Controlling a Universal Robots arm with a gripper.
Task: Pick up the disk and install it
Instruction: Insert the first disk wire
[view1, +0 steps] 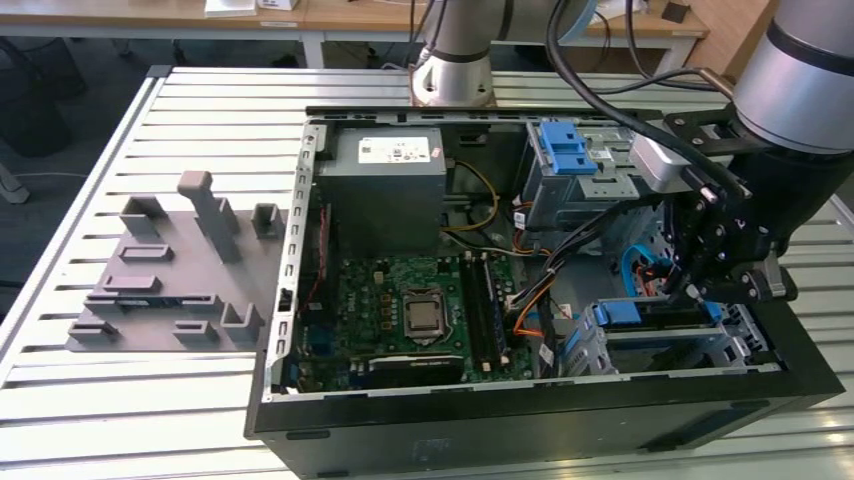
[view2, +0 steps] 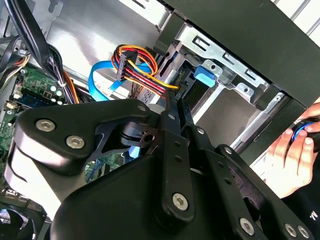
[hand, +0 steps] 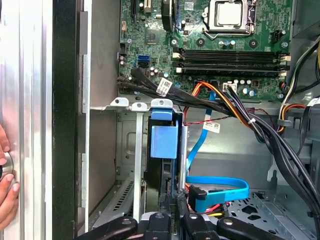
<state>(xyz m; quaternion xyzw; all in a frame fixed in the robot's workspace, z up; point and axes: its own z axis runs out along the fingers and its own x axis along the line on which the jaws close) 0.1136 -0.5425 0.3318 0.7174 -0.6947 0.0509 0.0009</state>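
At the top edge of the drive cage (hand: 131, 150), the narrowed pincer (hand: 172, 212) pinches the mostly hidden disk (hand: 164, 142).

The disk (hand: 163, 150) stands edgewise in the drive cage (hand: 131, 150), below the motherboard (hand: 210, 45).

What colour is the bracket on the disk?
Blue; the disk shows its bracket best in the first wrist view.

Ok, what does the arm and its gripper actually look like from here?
The arm is silver-grey tube with a pale grey base joint and black cables along it. The gripper is matte black: flat linkage bars pinned with silver screws, plus a silver block near its wrist.
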